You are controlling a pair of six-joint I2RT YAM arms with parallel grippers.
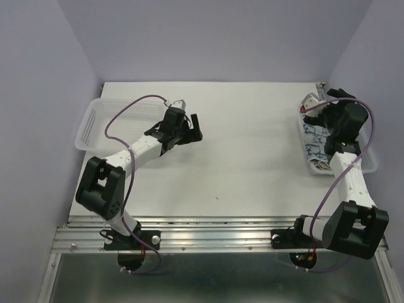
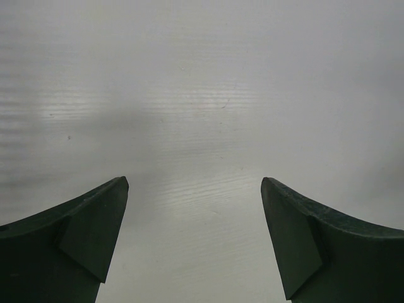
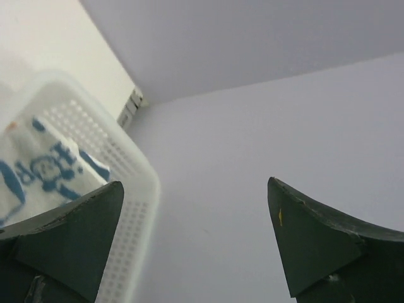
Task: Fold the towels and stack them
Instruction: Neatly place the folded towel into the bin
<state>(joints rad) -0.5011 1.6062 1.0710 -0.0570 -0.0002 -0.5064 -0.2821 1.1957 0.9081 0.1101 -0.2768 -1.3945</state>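
Observation:
A white towel with a blue pattern lies in the white perforated basket at the table's right edge. The right wrist view shows the same towel inside the basket's corner. My right gripper hangs over the basket's far end, and its jaws stand open and empty, facing the lilac wall. My left gripper hovers over bare table left of centre. It is open too, with only the white tabletop between its fingers. No other towels are in view.
A second white perforated basket sits at the table's left edge, behind the left arm, and looks empty. Lilac walls enclose the table on the left, back and right. A metal rail runs along the near edge.

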